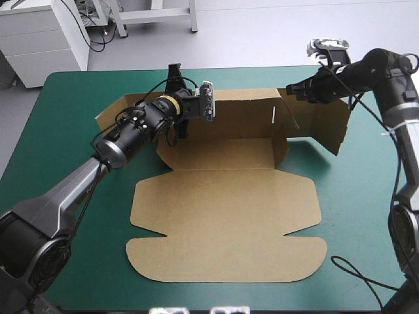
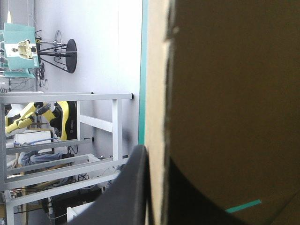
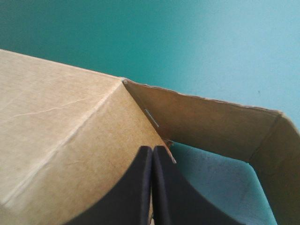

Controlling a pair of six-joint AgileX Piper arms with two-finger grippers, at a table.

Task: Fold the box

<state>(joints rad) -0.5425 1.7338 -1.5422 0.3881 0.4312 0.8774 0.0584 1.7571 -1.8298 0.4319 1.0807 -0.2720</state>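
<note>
Teal-green cover (image 1: 65, 131) beneath half-raised box (image 1: 222, 216)

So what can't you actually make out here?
High view: the right gripper is closed and empty at a side flap of the box, but its fingertips are too small and dark to tell apart.
Left wrist view: brown board fills the space ahead of the left gripper, hiding most of the table.
High and right wrist views: a pale sliver on the box wall is too small to identify.
</note>
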